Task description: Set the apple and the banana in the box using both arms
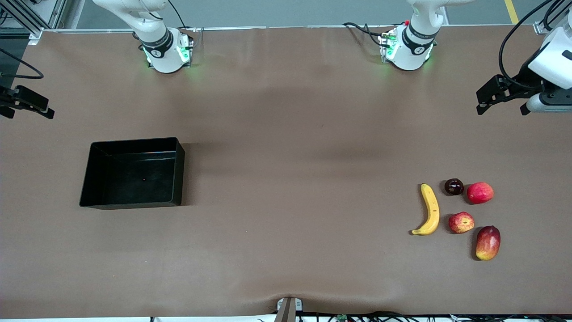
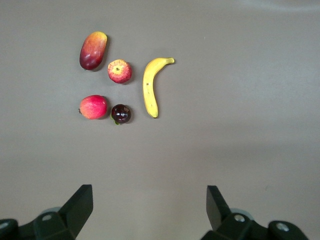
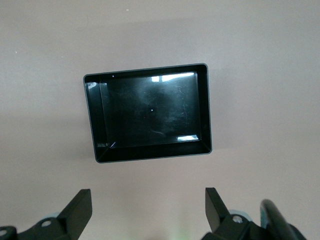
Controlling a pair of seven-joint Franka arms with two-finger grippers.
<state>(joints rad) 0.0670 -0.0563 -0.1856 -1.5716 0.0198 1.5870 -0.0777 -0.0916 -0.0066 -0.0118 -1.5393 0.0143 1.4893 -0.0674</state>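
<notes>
The yellow banana (image 1: 430, 209) and the streaked red apple (image 1: 461, 222) lie side by side on the table toward the left arm's end; both also show in the left wrist view, the banana (image 2: 151, 86) and the apple (image 2: 119, 71). The black box (image 1: 87, 179) stands empty toward the right arm's end and shows in the right wrist view (image 3: 150, 156). My left gripper (image 1: 502, 109) (image 2: 150, 200) is open and empty, up in the air at its end of the table, apart from the fruit. My right gripper (image 1: 27, 114) (image 3: 148, 200) is open and empty, up near its end of the table, apart from the box.
Three other fruits lie round the apple: a pinkish-red round fruit (image 1: 480, 192), a small dark round fruit (image 1: 453, 186) and a red-yellow mango (image 1: 487, 242). The brown table runs bare between the box and the fruit.
</notes>
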